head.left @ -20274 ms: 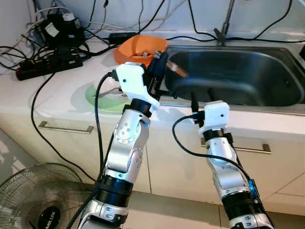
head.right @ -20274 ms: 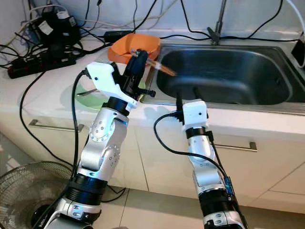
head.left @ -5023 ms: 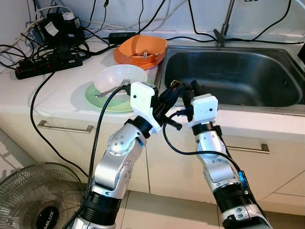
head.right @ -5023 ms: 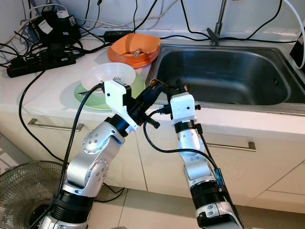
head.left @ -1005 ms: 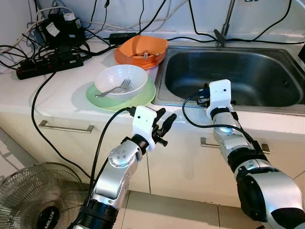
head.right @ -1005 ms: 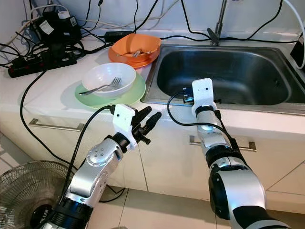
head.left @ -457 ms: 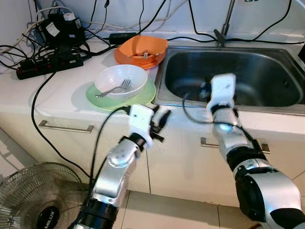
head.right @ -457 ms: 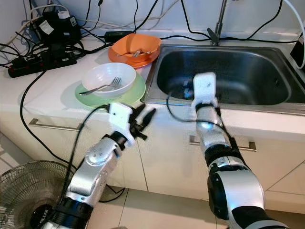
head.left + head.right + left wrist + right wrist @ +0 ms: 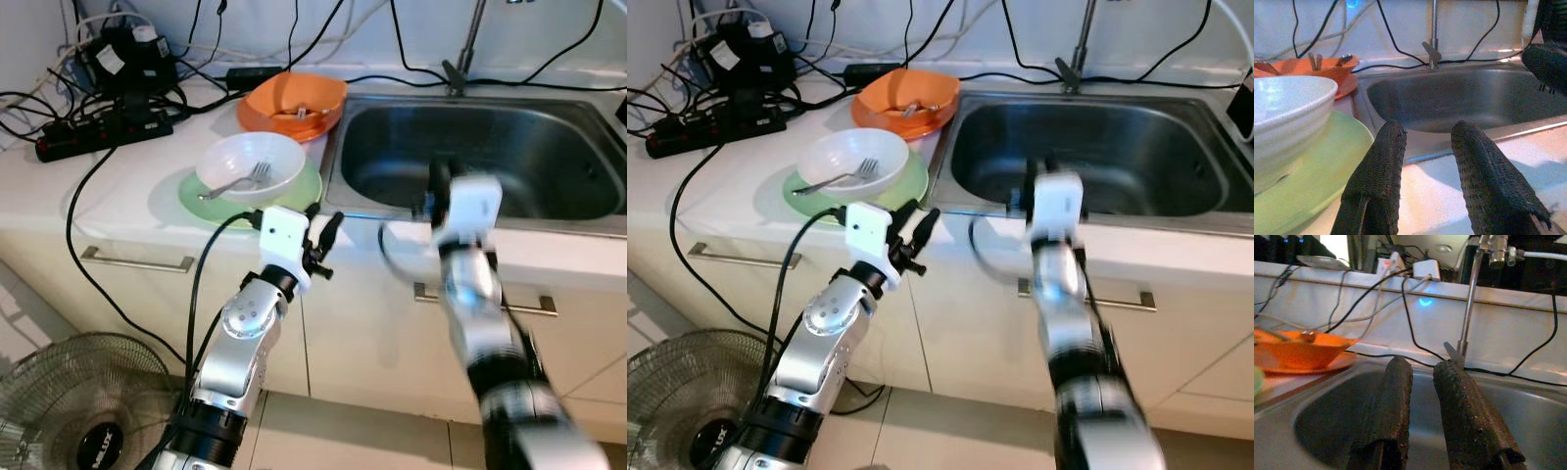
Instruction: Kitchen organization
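A white table point(image 9: 127, 186) runs across the scene, with a steel sink point(image 9: 509, 147) sunk into its right part and a tap point(image 9: 468, 44) at the sink's far edge. On the floor at the near left stands a fan point(image 9: 78, 411). Left of the sink lies a green plate point(image 9: 294, 196) carrying a white bowl point(image 9: 250, 162) with a fork point(image 9: 235, 183) in it. Farther back, just beside the sink's far-left corner, sits an orange bowl point(image 9: 294, 103). A power strip point(image 9: 93, 132) and tangled cables lie at the far left. The left end effector point(image 9: 321, 233) hangs at the table's near edge, just right of the plate, fingers a narrow gap apart and empty. The right end effector point(image 9: 436, 181), blurred, is over the sink's near rim, fingers narrowly parted and empty.
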`<state>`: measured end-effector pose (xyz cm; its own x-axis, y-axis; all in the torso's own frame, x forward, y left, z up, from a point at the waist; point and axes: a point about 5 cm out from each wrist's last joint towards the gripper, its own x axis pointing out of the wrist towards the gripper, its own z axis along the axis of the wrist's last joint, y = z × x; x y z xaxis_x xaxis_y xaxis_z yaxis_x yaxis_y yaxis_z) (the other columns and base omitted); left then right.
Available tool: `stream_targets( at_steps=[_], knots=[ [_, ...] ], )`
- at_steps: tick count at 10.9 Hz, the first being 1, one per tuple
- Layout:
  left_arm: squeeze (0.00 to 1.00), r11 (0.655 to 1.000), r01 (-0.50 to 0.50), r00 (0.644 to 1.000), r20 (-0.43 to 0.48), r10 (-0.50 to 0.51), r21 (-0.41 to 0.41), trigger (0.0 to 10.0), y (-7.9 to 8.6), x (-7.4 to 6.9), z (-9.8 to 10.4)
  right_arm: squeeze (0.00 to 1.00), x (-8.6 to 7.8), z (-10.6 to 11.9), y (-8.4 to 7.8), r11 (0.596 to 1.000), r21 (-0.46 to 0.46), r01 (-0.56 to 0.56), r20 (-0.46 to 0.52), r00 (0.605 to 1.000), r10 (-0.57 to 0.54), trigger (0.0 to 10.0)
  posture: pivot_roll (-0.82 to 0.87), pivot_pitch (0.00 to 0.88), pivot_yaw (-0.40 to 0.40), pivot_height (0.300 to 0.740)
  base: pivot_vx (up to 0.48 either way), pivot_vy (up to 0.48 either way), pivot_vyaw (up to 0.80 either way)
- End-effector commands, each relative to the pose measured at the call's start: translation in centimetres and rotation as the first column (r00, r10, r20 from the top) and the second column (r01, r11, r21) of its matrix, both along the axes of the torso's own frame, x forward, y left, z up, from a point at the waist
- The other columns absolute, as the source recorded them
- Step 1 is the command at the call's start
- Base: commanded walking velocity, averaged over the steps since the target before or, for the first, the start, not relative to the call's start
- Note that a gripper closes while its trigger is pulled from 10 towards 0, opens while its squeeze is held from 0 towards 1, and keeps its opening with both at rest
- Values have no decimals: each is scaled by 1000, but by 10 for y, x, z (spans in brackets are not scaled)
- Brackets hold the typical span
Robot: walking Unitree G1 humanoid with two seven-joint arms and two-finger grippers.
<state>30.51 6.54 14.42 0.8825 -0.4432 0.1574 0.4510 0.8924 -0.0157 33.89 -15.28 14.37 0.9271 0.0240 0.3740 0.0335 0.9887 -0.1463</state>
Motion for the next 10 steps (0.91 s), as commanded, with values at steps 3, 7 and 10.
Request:
stream_targets(
  at_steps=[3, 7, 10],
  knots=[
    [0, 1000, -18, 1000, 20, 18, -1, 10000, 0, 4, 0, 0, -21, -8, 7, 1000, 15, -18, -21, 1000, 18, 10000, 35, 0, 90, 740, 0, 0, 0],
    [0, 998, -62, 994, 85, 62, -1, 10000, 4, 5, 6, 0, -26, -20, 15, 999, 38, -6, -88, 996, 10, 10000, 38, 0, 95, 740, 0, 0, 0],
    [0, 992, -129, 930, 350, 116, 13, 10000, 3, -1, 59, 0, -24, -26, 21, 999, 51, -3, -120, 993, 10, 10000, 56, 0, 88, 740, 0, 0, 0]
  ],
)
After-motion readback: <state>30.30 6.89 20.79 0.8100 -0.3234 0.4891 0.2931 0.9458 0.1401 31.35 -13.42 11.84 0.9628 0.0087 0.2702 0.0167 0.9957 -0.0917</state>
